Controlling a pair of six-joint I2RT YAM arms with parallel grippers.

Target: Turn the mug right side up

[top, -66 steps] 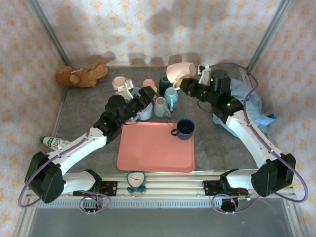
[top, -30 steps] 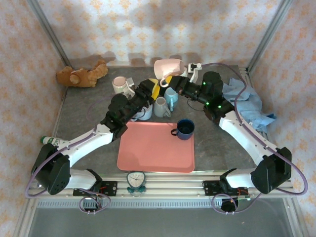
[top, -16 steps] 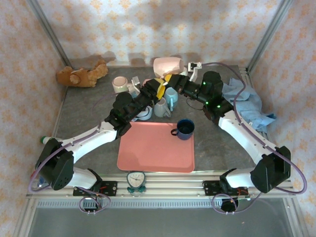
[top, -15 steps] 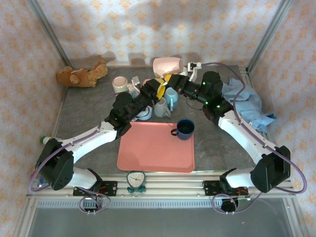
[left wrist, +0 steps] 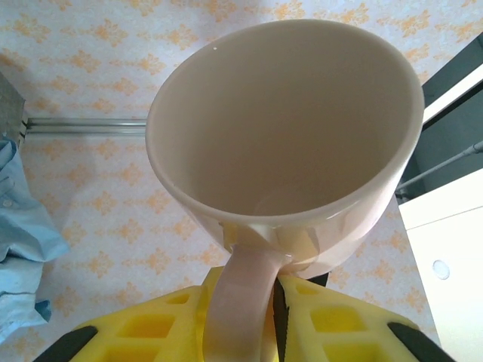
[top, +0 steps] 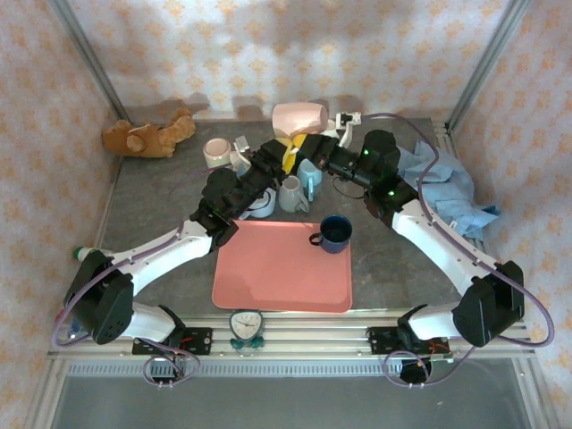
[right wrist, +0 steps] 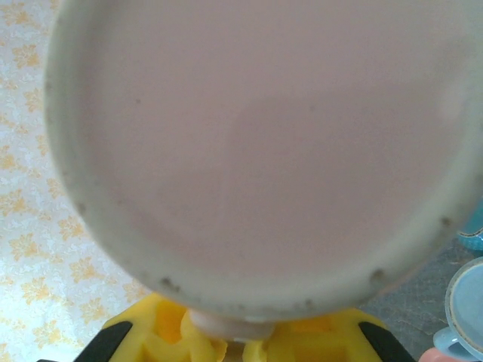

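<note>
The pale pink mug (top: 296, 117) hangs in the air over the back of the table, lying on its side. My right gripper (top: 316, 143) is shut on its handle from the right. My left gripper (top: 290, 155) comes up from the left, its yellow fingers closed on the same handle. In the left wrist view the mug (left wrist: 287, 151) turns its open mouth toward the camera, and the handle runs down between the fingers of my left gripper (left wrist: 253, 298). In the right wrist view the mug's flat base (right wrist: 256, 136) faces the camera above my right gripper (right wrist: 241, 335).
A pink tray (top: 281, 268) lies in the middle, with a dark blue mug (top: 336, 232) at its far right corner. Several mugs (top: 291, 192) cluster under the arms. A teddy bear (top: 147, 134) lies back left, a blue cloth (top: 447, 192) right, a bottle (top: 89, 257) left.
My right arm carried the mug leftward and turned it. My left gripper rose to the handle and its fingers narrowed onto it.
</note>
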